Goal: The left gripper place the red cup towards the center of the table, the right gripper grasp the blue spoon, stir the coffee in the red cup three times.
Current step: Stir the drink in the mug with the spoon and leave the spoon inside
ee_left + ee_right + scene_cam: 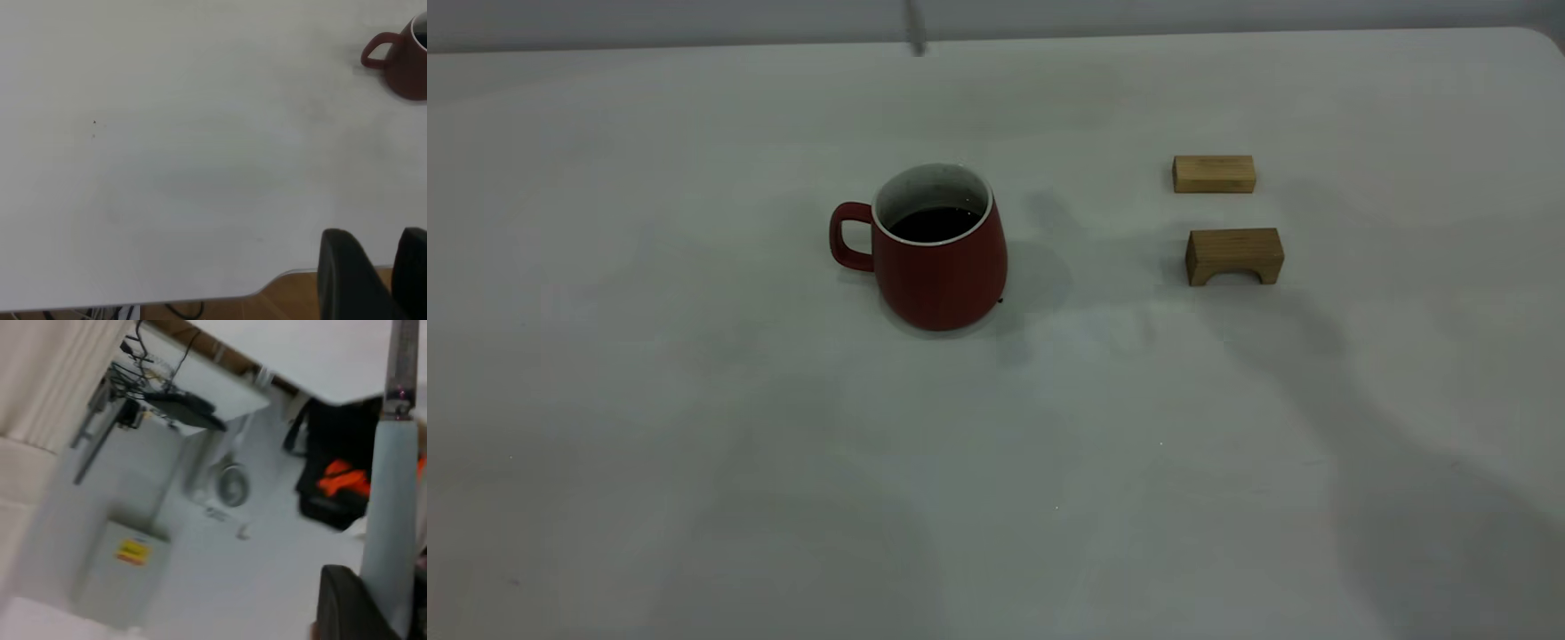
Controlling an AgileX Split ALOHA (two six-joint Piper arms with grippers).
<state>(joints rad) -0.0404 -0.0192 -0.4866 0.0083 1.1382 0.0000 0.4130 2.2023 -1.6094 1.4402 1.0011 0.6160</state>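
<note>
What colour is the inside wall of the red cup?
White with fine dark speckles, above the dark coffee; the red cup shows best in the exterior view.

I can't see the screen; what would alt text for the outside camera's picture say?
A squat red cup of dark coffee stands upright near the middle of a plain off-white table, its handle pointing to the picture's left. To its right lie two small wooden blocks, the nearer one arch-shaped. No robot arm shows.

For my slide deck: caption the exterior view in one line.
Squat dark-red ceramic mug of dark coffee on the off-white table, handle toward the view's left, with two wooden blocks at its right.
</note>
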